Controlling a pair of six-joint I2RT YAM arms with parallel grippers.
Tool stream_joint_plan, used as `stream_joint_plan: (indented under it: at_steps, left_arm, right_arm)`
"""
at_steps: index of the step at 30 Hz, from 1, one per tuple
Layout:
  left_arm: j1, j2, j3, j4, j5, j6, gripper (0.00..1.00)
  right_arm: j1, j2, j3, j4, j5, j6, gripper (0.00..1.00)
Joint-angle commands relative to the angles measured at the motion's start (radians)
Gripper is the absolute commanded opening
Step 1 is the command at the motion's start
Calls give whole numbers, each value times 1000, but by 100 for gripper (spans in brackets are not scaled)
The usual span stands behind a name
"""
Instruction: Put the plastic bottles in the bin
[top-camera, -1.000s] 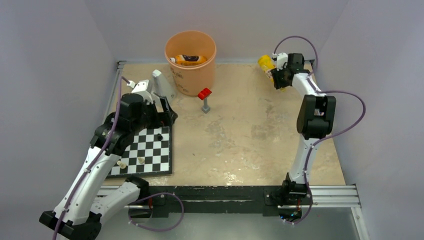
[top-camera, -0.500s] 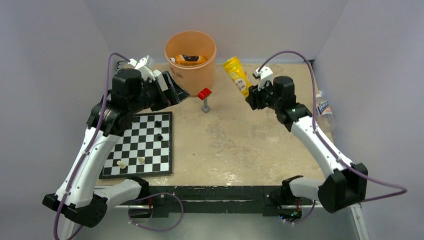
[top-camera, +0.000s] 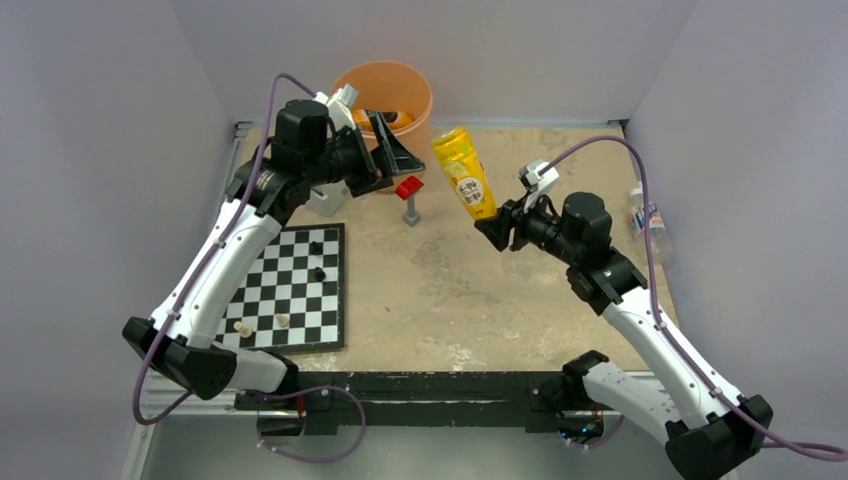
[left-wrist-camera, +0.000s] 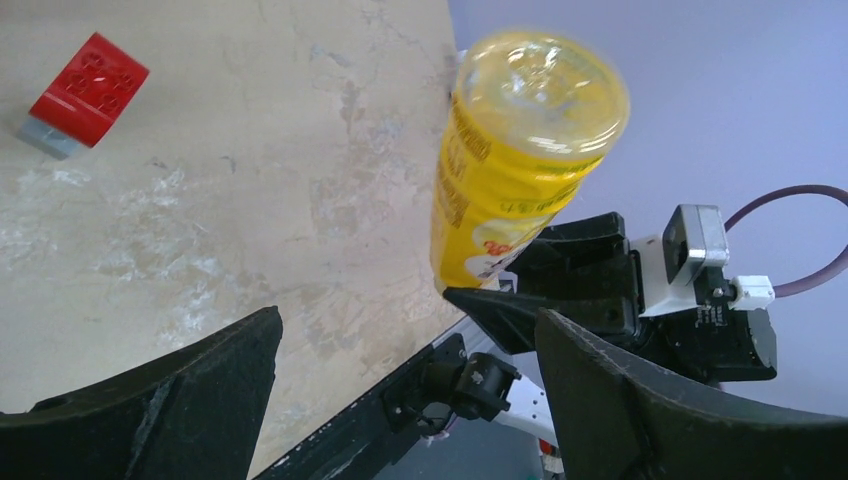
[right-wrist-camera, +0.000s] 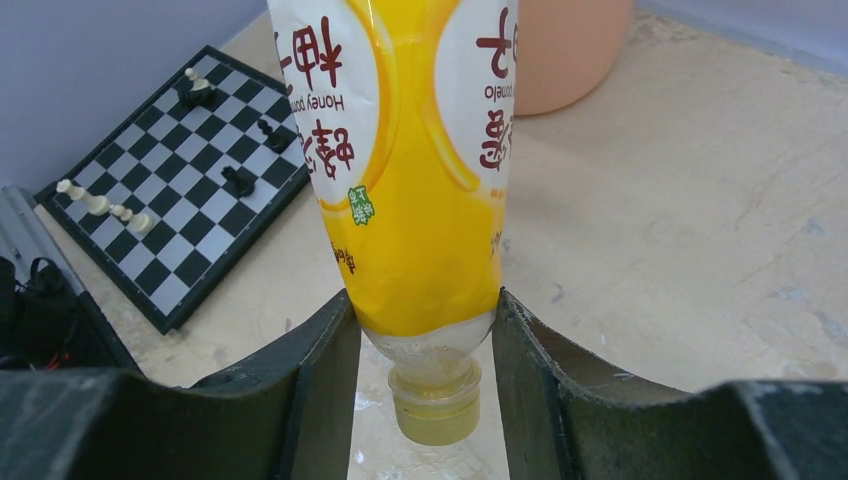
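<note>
My right gripper (top-camera: 497, 225) is shut on a yellow honey-drink bottle (top-camera: 464, 172), gripping near its neck (right-wrist-camera: 425, 340). The bottle (right-wrist-camera: 405, 150) hangs cap toward the wrist, held in the air right of the orange bin (top-camera: 347, 84). An orange-labelled bottle (top-camera: 402, 120) lies inside the bin, partly hidden by my left arm. My left gripper (top-camera: 393, 148) is open beside the bin's front, with nothing between its fingers (left-wrist-camera: 150, 400), facing the yellow bottle (left-wrist-camera: 520, 170). A clear bottle (top-camera: 645, 216) lies at the table's right edge.
A red block on a grey post (top-camera: 409, 190) stands in front of the bin. The chessboard (top-camera: 290, 290) with a few pieces lies at the left. A white object (top-camera: 326, 197) sits behind the board. Walls close in on three sides.
The right arm carried the yellow bottle from the far right corner toward the middle and raised it. The left arm rose from the chessboard and swung right, next to the bin.
</note>
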Motion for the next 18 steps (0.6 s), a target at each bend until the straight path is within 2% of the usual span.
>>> stream_joint_plan:
  at_steps: [1, 9, 18]
  left_arm:
    - [-29, 66, 100, 82, 22, -8, 100]
    - [-59, 153, 184, 92, 22, 21, 100]
    - [-74, 252, 209, 98, 41, 54, 100]
  right_arm:
    - [35, 11, 25, 9, -24, 17, 10]
    - [107, 59, 82, -18, -9, 17, 10]
    - [152, 83, 112, -19, 12, 18, 11]
